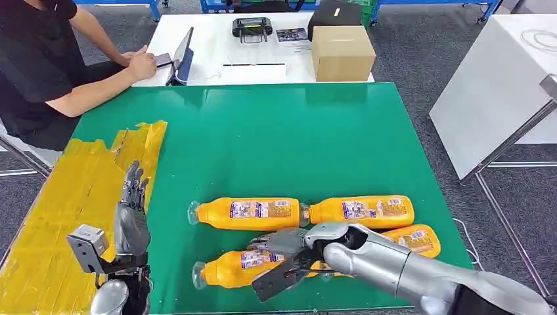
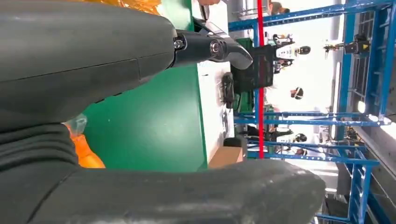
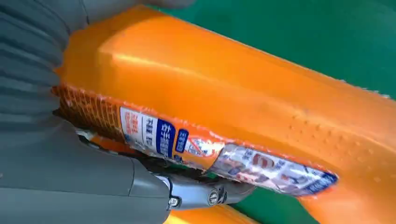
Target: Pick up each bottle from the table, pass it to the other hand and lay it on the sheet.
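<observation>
We see a green tabletop (image 1: 276, 138) with a yellow sheet (image 1: 62, 210) at 9 o'clock, and a person (image 1: 46, 65) seated at 11. Our right hand (image 1: 289, 259) wraps its fingers (image 3: 205, 196) round an orange labelled bottle (image 1: 240, 268) lying at 6; three more bottles (image 1: 248, 213) lie beside it. Our left hand (image 1: 131, 216) hovers, fingers straight and slightly spread.

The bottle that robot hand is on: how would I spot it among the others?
Find the green table and the cluster of orange bottles lying on their sides at its near edge. In the front row, take the bottle nearest the yellow sheet. It is the one with the right robot hand wrapped over its labelled middle; the other bottles lie untouched.
</observation>
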Robot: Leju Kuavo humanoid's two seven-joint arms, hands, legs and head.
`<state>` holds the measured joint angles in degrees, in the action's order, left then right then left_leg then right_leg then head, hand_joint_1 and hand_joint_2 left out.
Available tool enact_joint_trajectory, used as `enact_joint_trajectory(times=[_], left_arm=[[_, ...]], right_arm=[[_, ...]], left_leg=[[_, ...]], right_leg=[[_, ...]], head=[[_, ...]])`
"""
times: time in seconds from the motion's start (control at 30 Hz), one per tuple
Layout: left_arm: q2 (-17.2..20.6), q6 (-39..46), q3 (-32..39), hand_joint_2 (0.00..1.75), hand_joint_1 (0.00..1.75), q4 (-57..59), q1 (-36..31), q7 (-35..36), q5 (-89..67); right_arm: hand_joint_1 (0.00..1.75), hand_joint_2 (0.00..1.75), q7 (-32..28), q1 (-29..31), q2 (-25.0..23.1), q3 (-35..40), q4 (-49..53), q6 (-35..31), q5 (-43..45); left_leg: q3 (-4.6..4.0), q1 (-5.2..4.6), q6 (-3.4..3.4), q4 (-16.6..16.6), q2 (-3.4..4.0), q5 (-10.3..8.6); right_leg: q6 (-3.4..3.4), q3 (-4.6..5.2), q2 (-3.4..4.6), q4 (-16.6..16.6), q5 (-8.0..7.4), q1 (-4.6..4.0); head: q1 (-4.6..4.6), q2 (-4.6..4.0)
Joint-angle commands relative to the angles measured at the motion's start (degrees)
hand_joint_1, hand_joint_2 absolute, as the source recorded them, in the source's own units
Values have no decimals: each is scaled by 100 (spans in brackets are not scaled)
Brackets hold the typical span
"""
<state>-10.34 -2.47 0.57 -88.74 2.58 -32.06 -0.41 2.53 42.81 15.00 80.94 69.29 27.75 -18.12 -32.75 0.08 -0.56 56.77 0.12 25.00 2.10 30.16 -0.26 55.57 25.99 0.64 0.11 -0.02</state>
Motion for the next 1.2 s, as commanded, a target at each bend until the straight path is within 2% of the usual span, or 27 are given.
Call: enact_joint_trajectory(times=[0.03,0.8,0.9,0.93,1.0,1.03,1.1,1.13,1.17,1.2], left_arm=[[-6,-1,15,0,0,415,-255,12,165],[-51,152,133,0,0,390,-296,29,382],[-99,343,251,0,0,272,-243,60,528],[-69,356,220,0,0,293,-298,138,649],[-111,611,241,0,0,381,-448,151,846],[-126,794,292,0,0,344,-461,130,916],[-131,1072,374,0,0,197,-436,122,1021],[-160,1334,486,0,0,81,-412,169,1146],[-135,1520,508,175,0,7,-379,184,1107],[-282,1857,721,175,0,-91,-371,253,1342]], right_arm=[[175,175,180,840,314,906,401,410,190],[175,175,299,895,327,906,437,459,350],[175,175,285,353,406,660,244,-281,561],[175,175,258,-197,-9,318,-449,-829,622],[175,175,-69,-494,-988,-46,-1701,-1612,594],[175,175,-177,-633,-1283,-392,-1986,-2033,656],[175,175,-507,-934,-1517,-1114,-2001,-2575,792],[175,175,-886,-1290,-1475,-1760,-1510,-3007,902],[175,175,-943,-1507,-1383,-2048,-1071,-3080,843],[175,175,-1258,-1829,-1340,-2473,-491,-3293,788]], left_leg=[[1,1,1,2,-5,2],[4,13,6,6,-4,7],[2,6,3,0,-8,2],[10,12,4,-3,-13,4],[20,12,4,-15,-9,-1],[31,18,6,-24,-6,-2],[25,17,11,-17,23,4],[11,14,10,-11,24,4],[21,20,12,-12,37,8],[14,22,12,-7,40,7]], right_leg=[[-4,-2,-3,1,2,-2],[-9,-11,-1,-3,3,-13],[-5,-8,-6,-5,2,-6],[-7,-22,-11,-15,1,-13],[-5,-29,-9,-24,-3,-12],[-9,-37,-4,-37,-7,-18],[-13,-26,25,-22,-8,-18],[-11,-14,27,-12,-7,-17],[-12,-20,39,-17,-9,-25],[-14,-14,31,-10,-5,-29]], head=[[2,0],[0,0],[0,0],[0,0],[2,0],[0,0],[4,0],[2,0],[0,0],[4,0]])
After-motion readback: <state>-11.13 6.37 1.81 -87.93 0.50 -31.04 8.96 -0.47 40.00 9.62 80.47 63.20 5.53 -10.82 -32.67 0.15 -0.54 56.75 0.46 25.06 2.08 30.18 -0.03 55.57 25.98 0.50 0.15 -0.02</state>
